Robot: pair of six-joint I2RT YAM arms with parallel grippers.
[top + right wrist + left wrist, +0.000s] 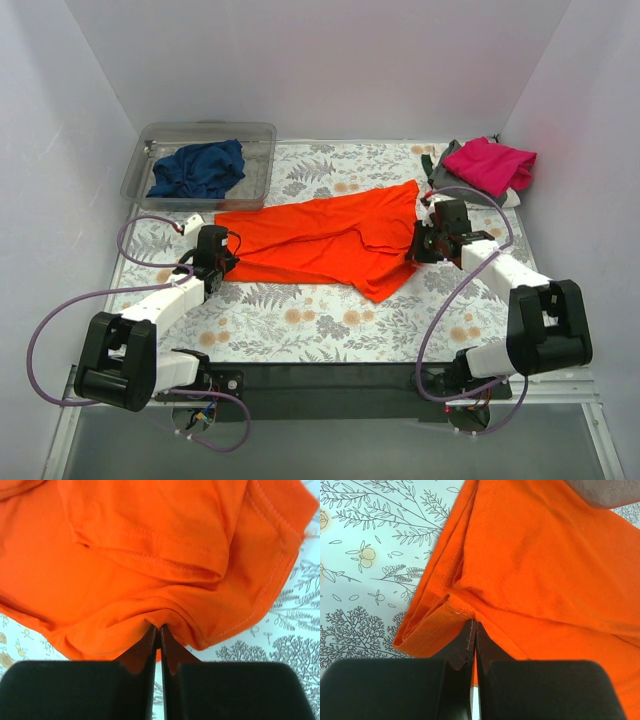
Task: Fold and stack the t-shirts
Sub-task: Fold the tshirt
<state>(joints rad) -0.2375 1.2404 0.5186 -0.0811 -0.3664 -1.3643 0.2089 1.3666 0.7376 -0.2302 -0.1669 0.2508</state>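
The orange-red t-shirt (325,238) lies stretched across the middle of the floral table, loosely folded lengthwise. My left gripper (226,258) is shut on its left hem edge (451,609). My right gripper (416,246) is shut on a fold of its right end near a sleeve (155,620). The navy blue t-shirt (198,168) lies crumpled in the clear tub. The magenta-pink t-shirt (489,165) sits bunched at the back right, on top of the grey t-shirt (444,158), which shows at its left and front edges.
The clear plastic tub (259,166) stands at the back left. The floral tablecloth (320,320) covers the table. White walls close the back and both sides. Purple cables loop beside each arm.
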